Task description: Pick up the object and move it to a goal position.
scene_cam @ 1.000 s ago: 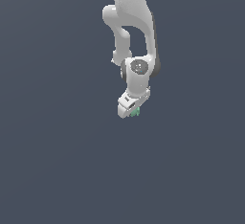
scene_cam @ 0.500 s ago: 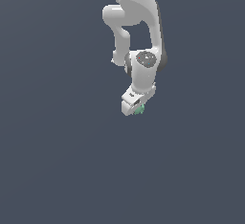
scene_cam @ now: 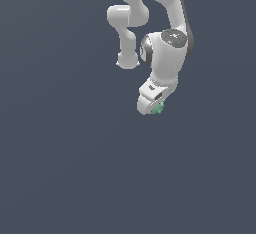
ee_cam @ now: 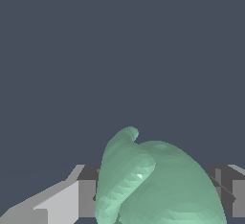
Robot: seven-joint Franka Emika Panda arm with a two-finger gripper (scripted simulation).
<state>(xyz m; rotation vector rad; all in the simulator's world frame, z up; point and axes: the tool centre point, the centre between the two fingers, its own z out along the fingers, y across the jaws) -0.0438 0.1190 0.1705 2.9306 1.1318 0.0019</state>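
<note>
The object (scene_cam: 158,108) is a small pale teal-green roundish item, showing just below and beside the white gripper (scene_cam: 151,104) at the end of the white arm (scene_cam: 167,53). In the exterior view only a bit of it peeks out from behind the gripper. In the wrist view the object (ee_cam: 158,184) fills the space between the two grey fingers (ee_cam: 67,201), which press on its sides. The gripper is shut on it and holds it in the air over the plain dark grey-blue ground.
The ground (scene_cam: 60,168) is a plain dark grey-blue surface all around, with no other objects or edges in view. The arm's elbow and upper links (scene_cam: 125,23) hang over the upper middle of the exterior view.
The arm has swung towards the exterior view's right and slightly up, carrying the object in the shut gripper. The wrist has turned as it moved.
</note>
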